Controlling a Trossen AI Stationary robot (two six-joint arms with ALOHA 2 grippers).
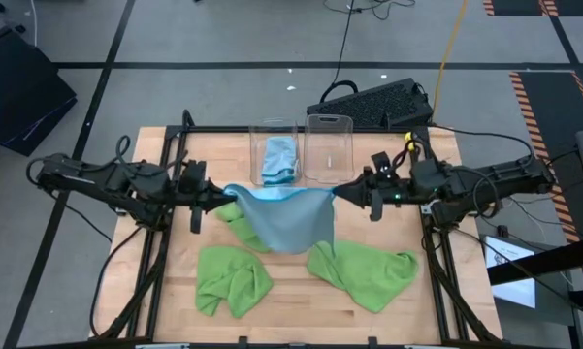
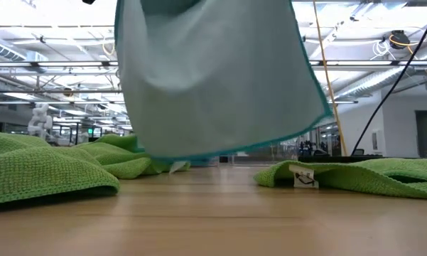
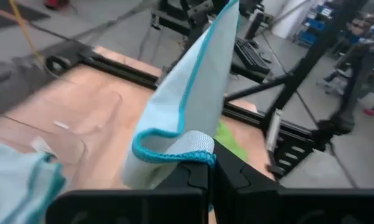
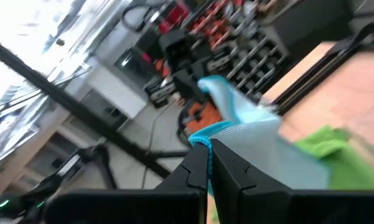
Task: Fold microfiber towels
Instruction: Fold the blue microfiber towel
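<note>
A light blue microfiber towel (image 1: 286, 218) hangs between my two grippers above the table's middle; it also shows in the low view (image 2: 213, 78). My left gripper (image 1: 225, 197) is shut on its left top corner and my right gripper (image 1: 338, 194) is shut on its right top corner. Three lime green towels lie crumpled on the table: one at the near left (image 1: 231, 279), one at the near right (image 1: 364, 271), one behind the blue towel (image 1: 238, 223). Another light blue towel (image 1: 279, 160) lies in a clear bin. My left gripper pinches the towel's corner (image 3: 177, 146) between its two shut fingers, coming level from the table's left. The hemmed edge curls over the fingertips. The towel hangs below, clear of the table. My right gripper pinches the opposite corner (image 4: 221, 134) between its two shut fingers, coming level from the table's right. The top edge (image 1: 281, 194) runs between both grippers, sagging slightly.
Two clear plastic bins (image 1: 275, 150) (image 1: 330, 145) stand at the table's far middle. A black keyboard-like box (image 1: 373, 102) lies beyond the far edge. A black frame (image 1: 175, 136) borders the wooden table.
</note>
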